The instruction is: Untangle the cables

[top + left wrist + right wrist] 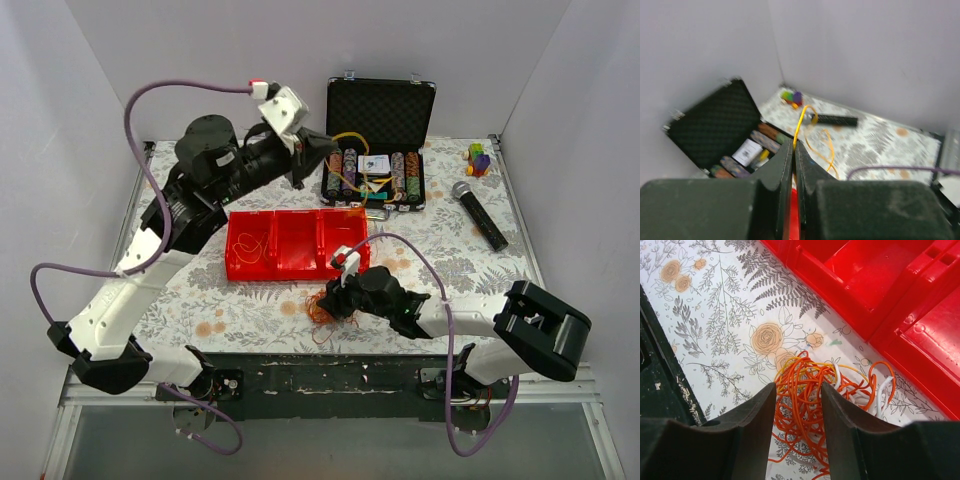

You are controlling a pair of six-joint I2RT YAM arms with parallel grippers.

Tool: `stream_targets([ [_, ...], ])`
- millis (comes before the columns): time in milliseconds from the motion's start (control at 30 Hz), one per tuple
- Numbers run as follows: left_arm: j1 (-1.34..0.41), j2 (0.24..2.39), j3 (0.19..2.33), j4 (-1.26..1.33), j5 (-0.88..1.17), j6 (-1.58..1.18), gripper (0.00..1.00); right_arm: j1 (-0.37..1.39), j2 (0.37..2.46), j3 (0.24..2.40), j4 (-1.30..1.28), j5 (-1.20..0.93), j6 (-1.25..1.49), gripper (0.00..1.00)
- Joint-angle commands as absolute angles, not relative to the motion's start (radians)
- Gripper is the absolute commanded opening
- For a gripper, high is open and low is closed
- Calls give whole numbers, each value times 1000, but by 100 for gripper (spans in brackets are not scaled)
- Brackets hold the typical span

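Note:
The cables are a clump of thin orange, yellow and white strands (322, 308) on the flowered tablecloth in front of the red tray; the clump is in the lower middle of the right wrist view (807, 390). My right gripper (337, 298) is low over the clump, and its open jaws (796, 392) straddle the left part of it. My left gripper (328, 143) is raised near the black case and is shut (794, 144) on one yellow cable (801, 120). That cable arcs up and hangs down over the case (364, 165).
A red three-compartment tray (290, 262) holds an orange strand (255, 245) in its left compartment. An open black case of poker chips (381, 110) stands at the back. A microphone (480, 213) and a small coloured toy (479, 158) lie at the right.

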State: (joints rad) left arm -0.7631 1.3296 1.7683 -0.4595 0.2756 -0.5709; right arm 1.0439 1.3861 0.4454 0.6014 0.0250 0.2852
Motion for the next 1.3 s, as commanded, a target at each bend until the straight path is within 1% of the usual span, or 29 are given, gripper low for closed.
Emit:
stream_targets([
  [0, -765, 1295, 1865, -339, 114, -433, 0, 1052, 1371, 422, 572, 37, 288, 50],
  [67, -765, 1286, 1884, -337, 74, -400, 0, 1054, 1370, 423, 555, 41, 288, 50],
  [133, -765, 1258, 1852, -322, 14, -390, 0, 1052, 1352, 414, 545, 51, 288, 50],
  [267, -759, 1158, 1686, -243, -127, -368, 0, 1052, 1309, 379, 535, 67, 296, 50],
  [400, -729, 1100, 1567, -186, -202, -350, 0, 1052, 1279, 361, 505, 75, 301, 50],
  [567, -724, 1084, 1531, -88, -317, -295, 0, 1054, 1238, 322, 500, 84, 302, 53],
  [700, -719, 1098, 1529, 114, -440, -137, 0, 1054, 1216, 314, 482, 100, 307, 54],
  [833, -718, 1121, 1609, 193, -426, -52, 0, 1052, 1235, 325, 466, 103, 311, 55],
  [900, -718, 1127, 1657, 180, -419, -60, 0, 1052, 1244, 333, 460, 104, 311, 54],
  [967, -718, 1108, 1655, 99, -361, -95, 0, 1054, 1247, 336, 459, 104, 314, 54],
  [1067, -718, 1049, 1567, -29, -269, -179, 0, 1052, 1241, 334, 457, 112, 314, 54],
  [1167, -718, 1009, 1471, -112, -273, -261, 0, 1054, 1235, 328, 456, 118, 319, 54],
  [1267, -718, 948, 1314, -109, -282, -279, 0, 1054, 1227, 331, 440, 133, 324, 54],
])
